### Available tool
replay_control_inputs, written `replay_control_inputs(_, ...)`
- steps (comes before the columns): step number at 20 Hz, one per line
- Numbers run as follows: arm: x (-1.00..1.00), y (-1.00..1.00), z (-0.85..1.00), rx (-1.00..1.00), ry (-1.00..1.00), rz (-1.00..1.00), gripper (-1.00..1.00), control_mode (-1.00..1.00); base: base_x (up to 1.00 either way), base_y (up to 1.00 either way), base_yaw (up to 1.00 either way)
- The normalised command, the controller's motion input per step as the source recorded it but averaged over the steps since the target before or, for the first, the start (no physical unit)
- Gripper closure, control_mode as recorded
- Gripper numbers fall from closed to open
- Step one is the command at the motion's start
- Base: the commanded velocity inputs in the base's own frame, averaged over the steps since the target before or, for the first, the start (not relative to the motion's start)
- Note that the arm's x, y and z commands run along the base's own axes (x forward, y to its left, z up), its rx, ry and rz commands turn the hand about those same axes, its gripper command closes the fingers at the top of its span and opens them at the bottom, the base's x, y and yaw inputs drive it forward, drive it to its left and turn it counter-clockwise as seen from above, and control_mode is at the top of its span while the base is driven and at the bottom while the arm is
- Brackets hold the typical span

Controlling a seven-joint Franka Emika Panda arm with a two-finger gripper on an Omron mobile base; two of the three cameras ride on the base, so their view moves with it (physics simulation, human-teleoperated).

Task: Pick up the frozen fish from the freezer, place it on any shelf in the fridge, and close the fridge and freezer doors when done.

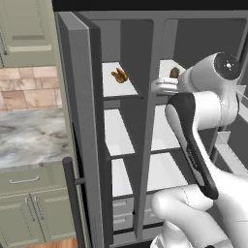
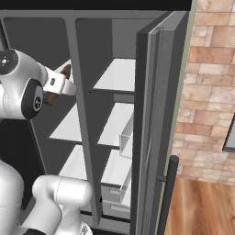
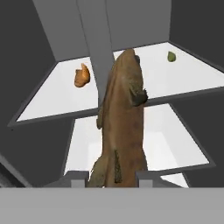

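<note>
Fish [image 3: 121,127] clamped between my jaws, which I've got about half open on its tail end, body sticking straight out ahead. I'm holding it up at the top shelf [image 3: 192,83] of the fridge [image 1: 193,160], with an orange lump [image 3: 81,75] sitting left on the freezer [image 1: 118,145] side.

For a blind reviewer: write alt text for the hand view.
A brown frozen fish stands gripped between the gripper fingertips. Beyond it lie white shelves, with an orange lump left of the grey divider and a small green ball right.
</note>
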Motion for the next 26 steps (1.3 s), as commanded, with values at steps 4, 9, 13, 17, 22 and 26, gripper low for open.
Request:
replay_control_inputs(4,0.0,-0.94,0.14,0.01,0.0,0.0,1.0,-1.0,0.0,0.0,0.0)
replay_control_inputs(9,0.27,-0.65,0.06,0.02,0.0,0.0,1.0,-1.0,0.0,0.0,0.0)
replay_control_inputs(13,0.74,-0.3,0.0,0.01,0.0,0.03,1.0,-1.0,0.0,0.0,0.0)
replay_control_inputs(17,0.74,-0.25,0.0,0.01,0.0,0.02,1.0,-1.0,0.0,0.0,0.0)
replay_control_inputs(22,0.77,-0.14,0.0,0.0,0.03,0.0,1.0,-1.0,0.0,0.0,0.0)
replay_control_inputs(26,0.89,-0.01,-0.04,0.0,0.06,0.0,1.0,-1.0,0.0,0.0,0.0)
